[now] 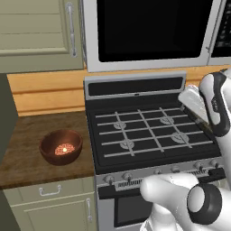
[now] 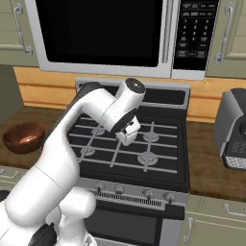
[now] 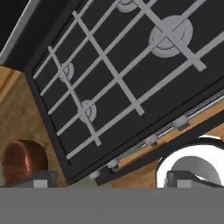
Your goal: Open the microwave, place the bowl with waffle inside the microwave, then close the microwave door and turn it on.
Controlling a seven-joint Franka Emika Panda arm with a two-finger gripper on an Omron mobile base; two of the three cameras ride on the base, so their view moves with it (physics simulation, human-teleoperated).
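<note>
Pincer [image 2: 126, 136], as I read it, hangs open and empty over the stove [image 2: 158, 163] at mid-frame; the bowl [image 2: 23, 136] with waffle [image 1: 64, 149] sits at far left on the counter [image 1: 27, 158], and the microwave door [image 2: 101, 36] stands closed above.

My arm rises from the lower left of the right base view, bends at the elbow near the frame's middle left, and reaches toward the centre. My wrist turns downward there, and my hand [image 2: 126, 136] hangs just below it, pointing down. Its fingers [image 3: 41, 180] stand wide apart at the bottom corners of the hand view, with nothing between them.
</note>
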